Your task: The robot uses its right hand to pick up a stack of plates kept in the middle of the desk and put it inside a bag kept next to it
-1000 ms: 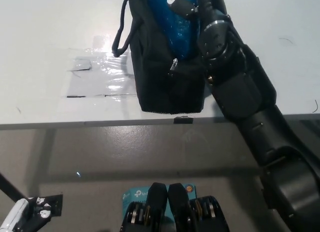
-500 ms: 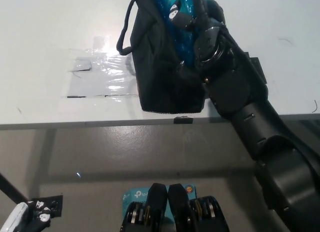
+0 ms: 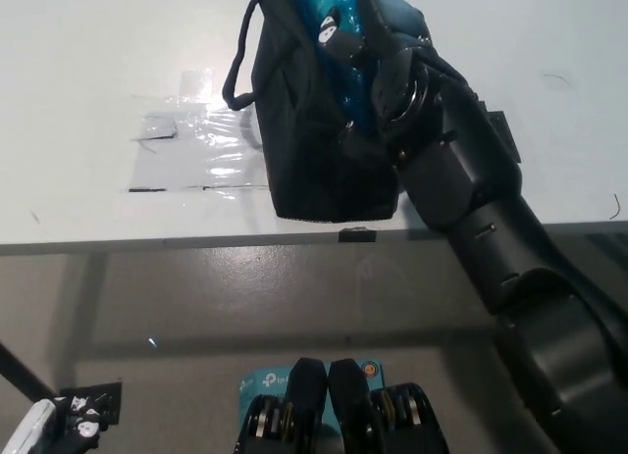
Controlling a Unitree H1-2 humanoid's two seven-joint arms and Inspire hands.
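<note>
Plates (image 3: 345, 42) were seen directly beneath the right hand (image 3: 365, 44), inside the bag (image 3: 309, 140); fingers were opening.

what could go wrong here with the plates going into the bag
The bag sits at the desk edge; the right hand pushing the blue plates in could tip it off. The fingers may catch the bag's rim or strap on the way out. The left hand hangs low, too far to steady it.
</note>
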